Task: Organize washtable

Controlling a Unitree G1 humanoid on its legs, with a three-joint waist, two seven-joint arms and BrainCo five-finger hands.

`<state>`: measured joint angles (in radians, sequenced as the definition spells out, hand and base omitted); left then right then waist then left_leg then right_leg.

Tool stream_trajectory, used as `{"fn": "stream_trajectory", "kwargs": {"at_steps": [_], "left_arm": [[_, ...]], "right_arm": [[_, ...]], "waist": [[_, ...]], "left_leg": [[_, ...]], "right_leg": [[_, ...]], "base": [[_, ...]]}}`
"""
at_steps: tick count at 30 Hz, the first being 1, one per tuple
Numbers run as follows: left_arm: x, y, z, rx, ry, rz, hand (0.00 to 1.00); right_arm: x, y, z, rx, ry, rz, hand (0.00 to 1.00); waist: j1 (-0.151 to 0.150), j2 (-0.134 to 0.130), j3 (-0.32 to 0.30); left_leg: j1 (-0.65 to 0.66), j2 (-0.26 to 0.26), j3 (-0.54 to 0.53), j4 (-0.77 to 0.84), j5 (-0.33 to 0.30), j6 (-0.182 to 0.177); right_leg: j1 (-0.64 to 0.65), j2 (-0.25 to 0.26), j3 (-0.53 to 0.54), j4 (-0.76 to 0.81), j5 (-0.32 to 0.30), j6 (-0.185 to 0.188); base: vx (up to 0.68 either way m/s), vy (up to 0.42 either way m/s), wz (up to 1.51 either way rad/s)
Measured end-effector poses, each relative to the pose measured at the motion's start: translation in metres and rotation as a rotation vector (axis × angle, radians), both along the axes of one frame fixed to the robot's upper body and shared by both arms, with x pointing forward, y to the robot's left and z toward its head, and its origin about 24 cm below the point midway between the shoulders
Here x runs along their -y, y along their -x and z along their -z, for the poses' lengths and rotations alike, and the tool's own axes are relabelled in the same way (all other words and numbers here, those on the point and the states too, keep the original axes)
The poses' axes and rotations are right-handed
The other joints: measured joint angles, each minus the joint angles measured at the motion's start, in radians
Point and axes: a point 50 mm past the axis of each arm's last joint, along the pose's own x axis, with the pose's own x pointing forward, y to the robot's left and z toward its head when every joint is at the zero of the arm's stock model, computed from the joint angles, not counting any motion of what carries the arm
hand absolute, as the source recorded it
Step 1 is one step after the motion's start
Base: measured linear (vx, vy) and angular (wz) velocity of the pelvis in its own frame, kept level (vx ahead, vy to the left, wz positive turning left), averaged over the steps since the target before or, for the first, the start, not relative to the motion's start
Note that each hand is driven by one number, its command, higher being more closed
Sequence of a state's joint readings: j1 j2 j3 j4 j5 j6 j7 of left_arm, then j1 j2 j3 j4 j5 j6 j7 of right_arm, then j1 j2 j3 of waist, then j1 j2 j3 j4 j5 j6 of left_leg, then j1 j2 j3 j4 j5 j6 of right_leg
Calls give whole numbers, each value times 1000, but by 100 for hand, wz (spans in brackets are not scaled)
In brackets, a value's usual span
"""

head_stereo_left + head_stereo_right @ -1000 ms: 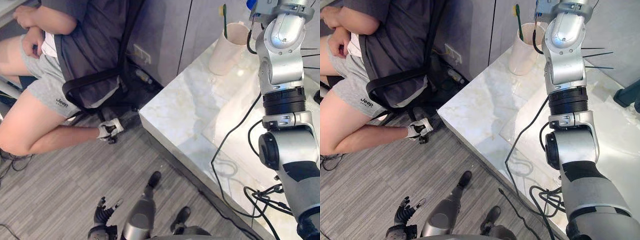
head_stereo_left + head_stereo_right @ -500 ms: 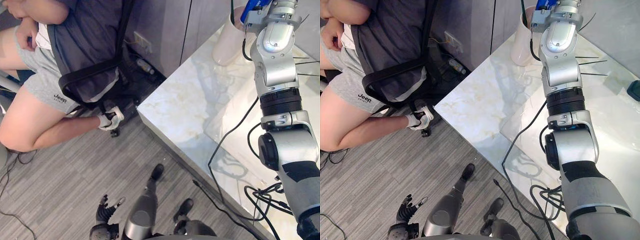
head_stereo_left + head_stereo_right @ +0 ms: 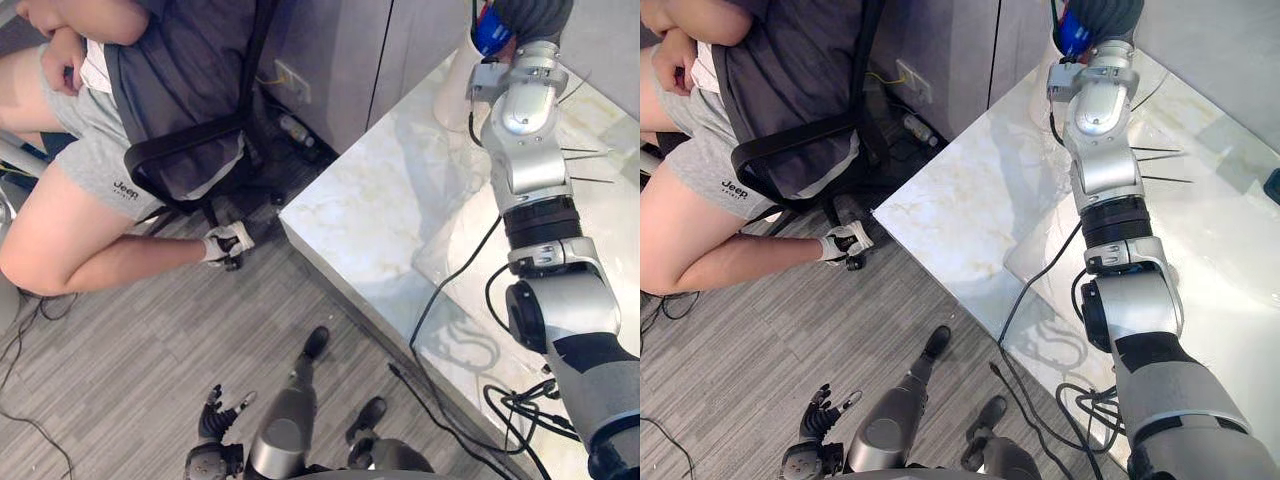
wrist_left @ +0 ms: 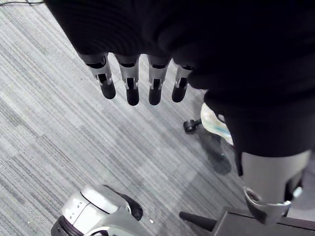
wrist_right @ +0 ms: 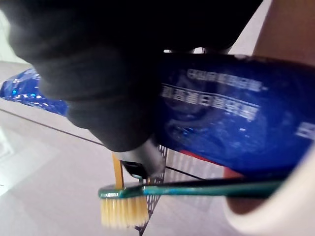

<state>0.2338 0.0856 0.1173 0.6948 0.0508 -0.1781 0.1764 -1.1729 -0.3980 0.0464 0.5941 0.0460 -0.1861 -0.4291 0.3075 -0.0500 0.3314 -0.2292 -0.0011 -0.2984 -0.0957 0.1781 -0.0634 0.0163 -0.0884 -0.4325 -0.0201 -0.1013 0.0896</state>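
Right arm is stretched across the marble washtable to its far corner. Right hand is above the pale cup there.

Right wrist view: the blue tube lies crosswise in the right hand, with the thumb curled against its side — the hand is opening round the tube. The other fingers are hidden behind it. The tube has its lower end inside the cup. One end of it sticks out of the hand on the side toward the person.

A green toothbrush with yellowish bristles lies directly under the tube, its handle running toward the cup. I cannot tell whether tube and brush touch.

Left hand hangs low beside the robot over the grey striped floor, well apart from the table. Left wrist view: fingers straight, side by side, relaxed — nothing held.

A person sits in a black office chair just beside the table's corner.
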Motion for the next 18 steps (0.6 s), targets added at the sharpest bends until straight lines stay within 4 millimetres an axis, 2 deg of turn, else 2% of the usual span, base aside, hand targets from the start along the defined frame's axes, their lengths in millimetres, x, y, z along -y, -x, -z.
{"fn": "stream_trajectory", "kwargs": {"at_steps": [4,5,9,12,15,18], "left_arm": [[0,1,0,-7,1,-3,0],[-1,1,1,-9,1,-5,0],[-1,1,1,-12,0,-6,0],[-3,2,1,-18,-3,-5,0],[-7,5,1,-27,-14,-3,0],[-8,5,1,-30,-7,13,0]], "right_arm": [[2,3,17,-18,8,-8,0],[2,4,18,-17,14,-16,0],[6,8,23,-12,6,-14,0],[11,14,19,24,-2,-6,0],[9,18,15,45,16,-26,0],[15,24,8,74,43,-12,0]], "waist": [[-7,-1,-1],[-16,-1,-1],[-25,-5,-3],[-28,-14,-9],[-50,-36,-24],[-64,-46,-48]], "left_leg": [[23,0,2,0,0,0],[26,1,2,0,0,0],[38,3,8,-1,-1,0],[40,4,14,0,0,0],[53,3,22,0,-1,0],[60,4,30,-1,-1,-1]], "right_leg": [[21,0,3,0,-1,1],[24,0,3,1,-1,1],[31,0,12,3,-1,1],[35,0,23,5,-1,2],[51,-2,25,-1,-1,2],[50,-2,28,-1,-1,2]], "base": [[-26,18,0],[-53,17,0],[-34,18,-5],[-6,14,-4],[0,0,0],[-36,12,-3]]}}
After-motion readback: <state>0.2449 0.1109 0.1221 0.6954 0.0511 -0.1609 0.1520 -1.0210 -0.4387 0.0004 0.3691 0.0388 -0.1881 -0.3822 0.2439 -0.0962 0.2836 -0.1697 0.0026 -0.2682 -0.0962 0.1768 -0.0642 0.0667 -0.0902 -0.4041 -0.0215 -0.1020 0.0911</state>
